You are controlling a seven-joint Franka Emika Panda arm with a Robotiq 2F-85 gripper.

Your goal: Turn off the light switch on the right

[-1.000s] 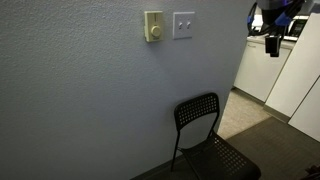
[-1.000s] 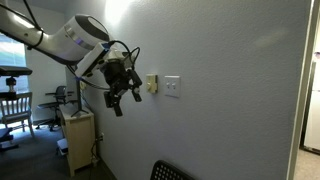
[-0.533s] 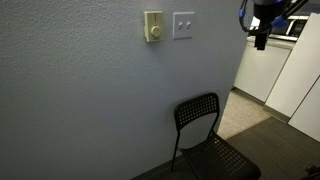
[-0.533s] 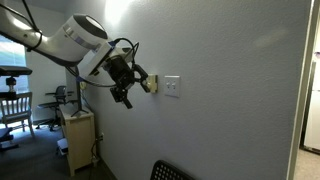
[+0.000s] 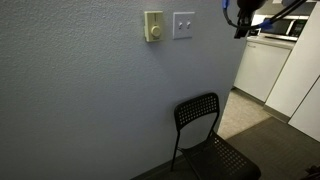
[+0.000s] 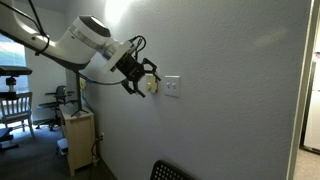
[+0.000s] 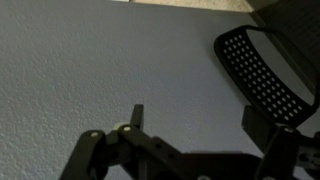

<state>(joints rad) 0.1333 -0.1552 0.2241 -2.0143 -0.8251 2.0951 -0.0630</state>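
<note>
Gripper (image 6: 143, 80): fingers spread apart, still well short of switch.
Light switch (image 6: 172, 87): uncovered on grey wall (image 5: 80, 90); toggle positions too small to read.
Dial plate (image 5: 153, 27): elsewhere mostly in view beside Gripper.
Open room: black chair (image 5: 205, 130) well below.

Shows white on the light switch (image 5: 183, 25), cream on the dial plate (image 5: 153, 26) beside it. Reads pale grey-blue across the wall (image 5: 80, 90), finely stippled. Goes black on the chair (image 5: 197, 112), backrest patterned with rows of small holes. Gives black on the gripper (image 6: 147, 80), white on the arm (image 6: 85, 45) and cabinets (image 5: 262, 70).
</note>
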